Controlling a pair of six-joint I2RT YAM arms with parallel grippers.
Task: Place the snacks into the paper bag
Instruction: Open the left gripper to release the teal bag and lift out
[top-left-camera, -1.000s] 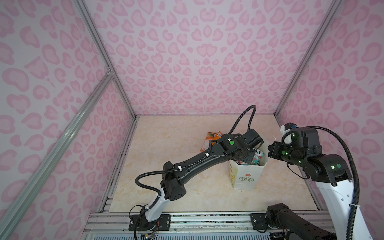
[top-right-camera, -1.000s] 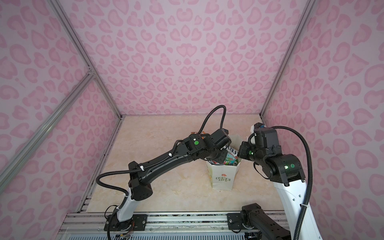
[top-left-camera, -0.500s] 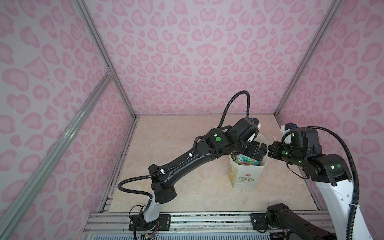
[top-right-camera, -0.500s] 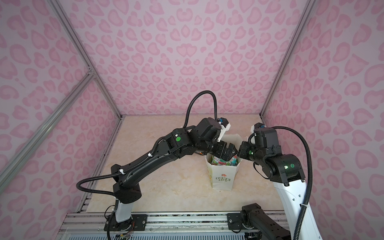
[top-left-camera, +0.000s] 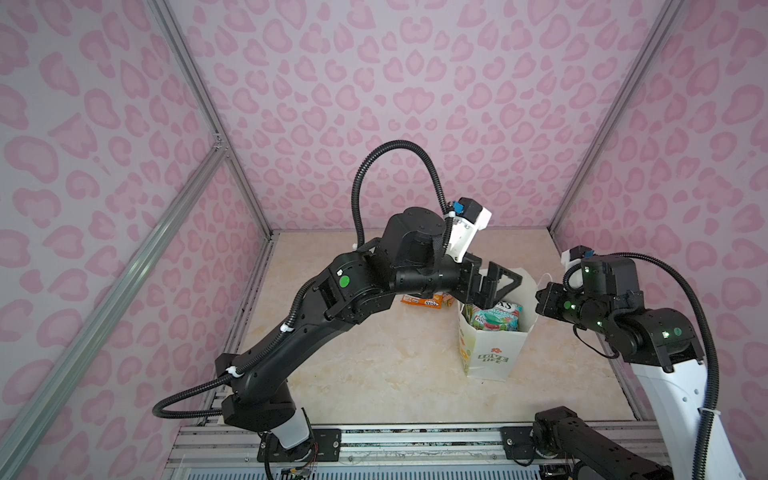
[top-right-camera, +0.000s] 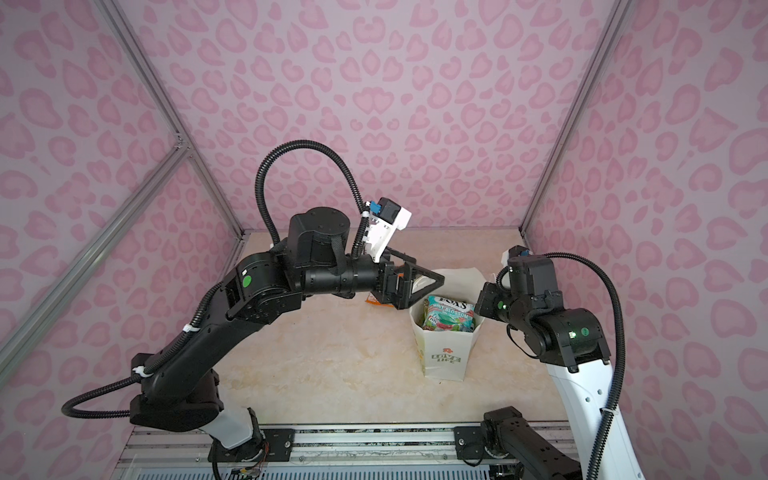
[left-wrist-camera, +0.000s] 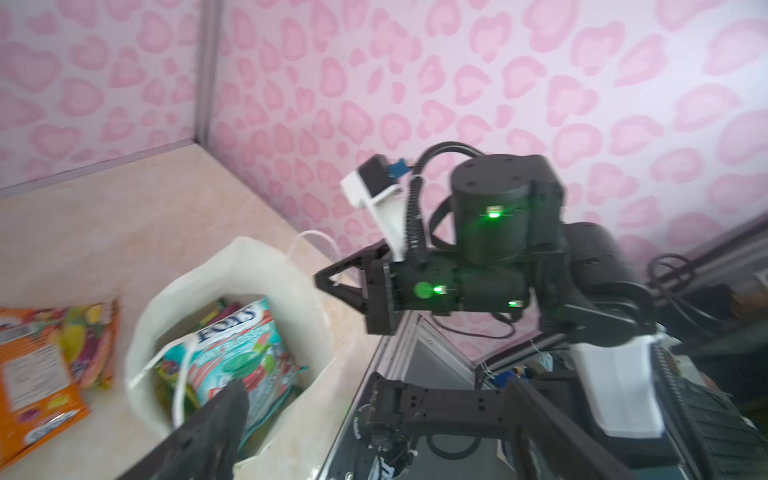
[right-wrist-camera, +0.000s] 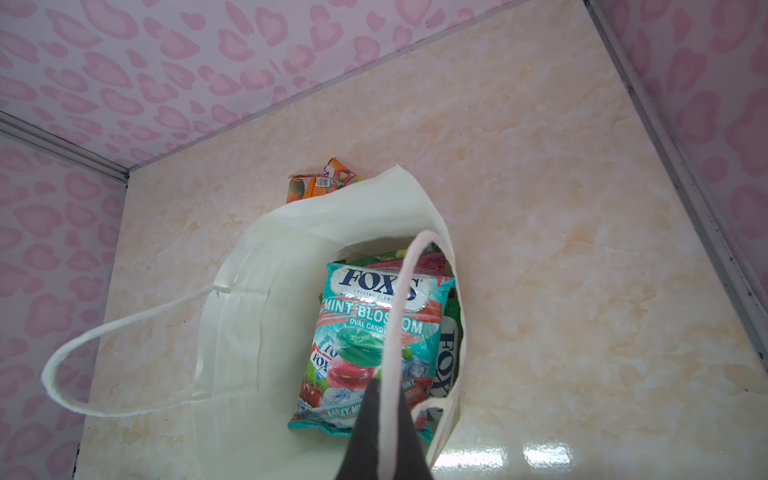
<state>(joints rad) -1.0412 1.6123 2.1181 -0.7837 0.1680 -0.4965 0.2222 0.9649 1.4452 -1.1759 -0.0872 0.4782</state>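
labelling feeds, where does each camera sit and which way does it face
Top views: high at the front, looking down toward the back wall; both arms, left pincer open above the paper bag.
Left wrist: on the left arm, facing the bag and right arm; one own finger.
Right wrist: looks down into the bag; right pincer shut on a handle.
Shared: teal pouch in all.

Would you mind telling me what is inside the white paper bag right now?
A teal Mint Blossom pouch lies on top inside the paper bag, with edges of more pouches showing beside it. It covers whatever lies beneath, so the count is unclear.
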